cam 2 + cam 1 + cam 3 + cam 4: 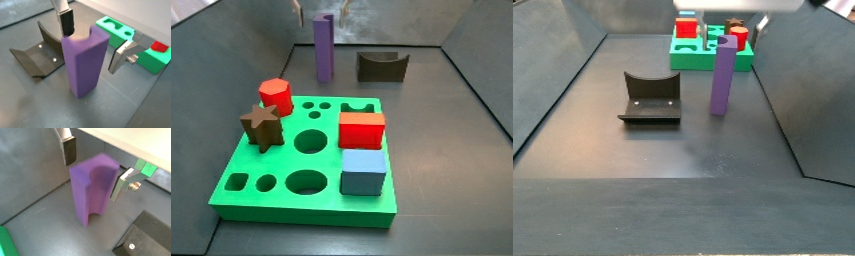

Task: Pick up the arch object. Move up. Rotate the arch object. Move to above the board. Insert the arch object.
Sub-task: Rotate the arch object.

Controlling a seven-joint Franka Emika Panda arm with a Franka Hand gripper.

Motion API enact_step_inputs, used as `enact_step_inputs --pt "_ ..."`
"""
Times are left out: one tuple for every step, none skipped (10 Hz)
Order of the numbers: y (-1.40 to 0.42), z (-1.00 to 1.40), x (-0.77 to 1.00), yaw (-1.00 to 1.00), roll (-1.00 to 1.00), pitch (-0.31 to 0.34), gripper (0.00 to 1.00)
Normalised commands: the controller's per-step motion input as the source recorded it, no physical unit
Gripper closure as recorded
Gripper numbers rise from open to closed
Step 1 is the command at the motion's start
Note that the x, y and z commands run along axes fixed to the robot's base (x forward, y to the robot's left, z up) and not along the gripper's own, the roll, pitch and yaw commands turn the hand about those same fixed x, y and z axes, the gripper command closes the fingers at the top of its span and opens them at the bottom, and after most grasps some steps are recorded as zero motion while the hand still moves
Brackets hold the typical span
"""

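In both wrist views we are seeing one arch object standing upright, notch running up its height, between the gripper fingers, which are spread apart and not touching it. In a side view, one board is carrying four blocks; the fixture is standing just beside the arch object.

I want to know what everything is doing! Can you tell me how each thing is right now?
arch object: standing upright on the floor, not lifted.
gripper: open, fingers either side of the arch object's top.
board: flat on the floor, several blocks in it.
fixture: standing on the floor, empty.
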Motion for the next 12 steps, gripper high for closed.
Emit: enact_step_inputs --pt "0.01 0.75 -0.02 0.00 0.05 0.041 0.00" --pt "0.01 0.50 0.00 0.00 0.06 0.057 0.00" --pt "0.01 0.32 0.01 0.00 0.06 0.075 0.00" --pt "0.01 0.20 0.01 0.00 0.06 0.083 0.00" --pt "0.08 0.00 0.00 -1.00 0.01 0.012 0.00" --pt "0.07 0.00 0.01 -1.00 0.01 0.011 0.00" --pt "0.06 0.00 0.01 -1.00 0.00 0.011 0.00" --pt "0.05 0.00 0.01 -1.00 0.00 0.012 0.00" --pt "0.04 0.00 0.01 -1.00 0.00 0.013 0.00" --pt "0.03 0.00 0.01 -1.00 0.00 0.013 0.00" --pt "0.03 0.00 0.01 -1.00 0.00 0.014 0.00" --pt "0.03 0.00 0.01 -1.00 0.00 0.015 0.00"
